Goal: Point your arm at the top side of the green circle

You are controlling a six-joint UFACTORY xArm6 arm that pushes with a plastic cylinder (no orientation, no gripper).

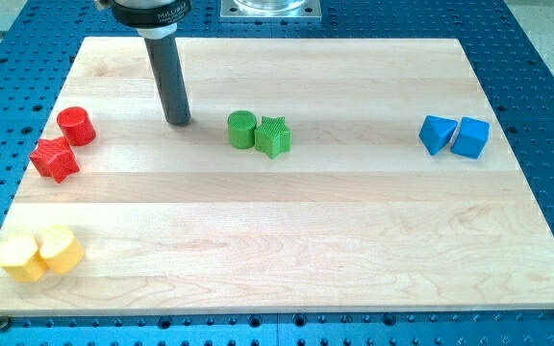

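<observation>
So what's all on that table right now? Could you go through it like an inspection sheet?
Surface: pale wooden board on a blue perforated table.
Job's things: green circle, touching the green star on its right.
Clutter: red circle and red star at left; two yellow blocks bottom left; two blue blocks at right.
Grippers: none; my tip rests left of the green circle, apart from it.
Cables: nothing seen.
Surroundings: metal plate at the view's top.
</observation>
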